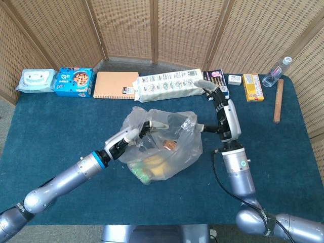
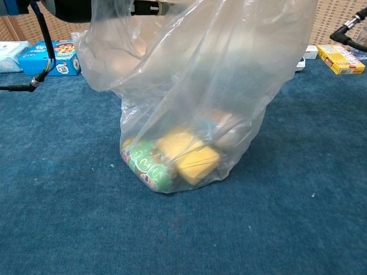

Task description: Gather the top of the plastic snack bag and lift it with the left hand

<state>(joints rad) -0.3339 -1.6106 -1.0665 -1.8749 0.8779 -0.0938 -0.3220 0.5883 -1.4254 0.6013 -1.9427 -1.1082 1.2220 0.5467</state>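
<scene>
Left robot hand spread open at the snack bag rim mid-bench (base resting down); right robot hand upright, fingers apart, thumb at the bag's right edge.

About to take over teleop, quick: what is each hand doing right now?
Left hand: spread open at the top edge of the plastic snack bag.
Right hand: fingers at the bag's right edge; whether it holds it cannot be told.

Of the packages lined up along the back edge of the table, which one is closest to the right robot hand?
The dark box just right of the long white pack. The right robot hand reaches up to it; the yellow box sits farther right.
</scene>
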